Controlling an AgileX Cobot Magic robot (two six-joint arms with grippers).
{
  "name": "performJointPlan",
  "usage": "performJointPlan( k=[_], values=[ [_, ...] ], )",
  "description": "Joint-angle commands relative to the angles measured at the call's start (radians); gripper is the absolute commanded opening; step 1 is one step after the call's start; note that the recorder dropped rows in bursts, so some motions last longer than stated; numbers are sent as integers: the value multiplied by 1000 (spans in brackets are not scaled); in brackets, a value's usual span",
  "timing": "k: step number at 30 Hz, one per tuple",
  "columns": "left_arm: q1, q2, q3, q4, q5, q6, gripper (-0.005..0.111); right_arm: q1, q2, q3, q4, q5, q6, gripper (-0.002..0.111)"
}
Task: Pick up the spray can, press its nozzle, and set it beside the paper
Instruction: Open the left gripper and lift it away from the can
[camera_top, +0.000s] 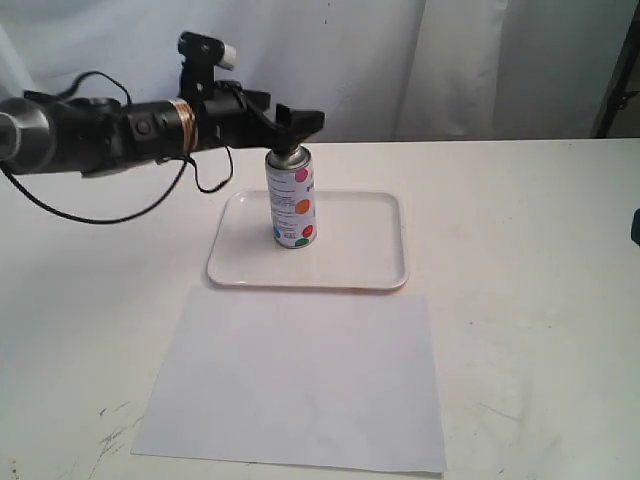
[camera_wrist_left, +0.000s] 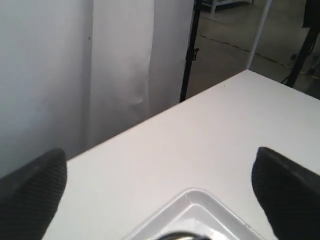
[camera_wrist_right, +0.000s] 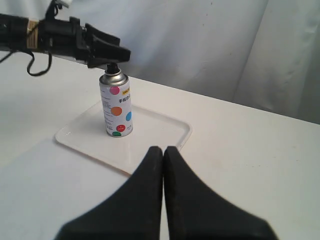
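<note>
Spray can (camera_top: 292, 200): upright on the white tray (camera_top: 380, 280), toward its left half, black nozzle (camera_top: 290, 152) on top and uncovered. Nothing is gripped.

Left gripper (camera_top: 298, 122): held level at nozzle height, right at the top of the can, jaws spread wide and empty. Contact with the nozzle cannot be told from the exterior view. In the left wrist view only a sliver of the can's top is caught at the frame edge, between the two fingers.

Right gripper (camera_wrist_right: 163, 152): fingers pressed together, nothing between them, parked well apart from the can.

Paper (camera_top: 300, 380): flat on the table (camera_top: 520, 250), its far edge just beside the tray's near rim.

Step in hand is judged to be the withdrawal. Suggested:
- The jaws should be raised past the nozzle so the pads clear the can.
- The can should be clear of the fingers before closing, or it may be tipped on the slick tray.
- The can should be left vertical as the gripper leaves.

Counts: 1 can, 1 nozzle, 1 tray, 1 sheet, 2 grippers.
</note>
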Motion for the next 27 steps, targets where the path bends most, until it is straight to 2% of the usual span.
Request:
performJointPlan(
  k=[1, 4, 6, 7, 10, 14, 16, 18, 27],
  values=[
    [20, -103, -4, 139, -9, -146, 78, -4, -5, 4, -6, 5, 1, 0],
    [25, -167, -4, 304, -35, -285, 54, -4, -5, 4, -6, 5, 1, 0],
    [25, -212, -4, 430, -61, -400, 31, -4, -5, 4, -6, 5, 1, 0],
    [25, -232, -4, 475, -75, -438, 26, -4, -5, 4, -6, 5, 1, 0],
    [25, -279, -4, 584, -103, -548, 23, -4, -5, 4, -6, 5, 1, 0],
    [25, -332, 33, 584, -119, -623, 22, -4, -5, 4, -6, 5, 1, 0],
    [25, -363, 62, 584, -122, -625, 14, -4, -5, 4, -6, 5, 1, 0],
    [25, -399, 97, 584, -137, -615, 0, -4, -5, 4, -6, 5, 1, 0],
    [25, -597, 286, 584, -125, -641, 0, -4, -5, 4, -2, -2, 0, 0]
  ],
)
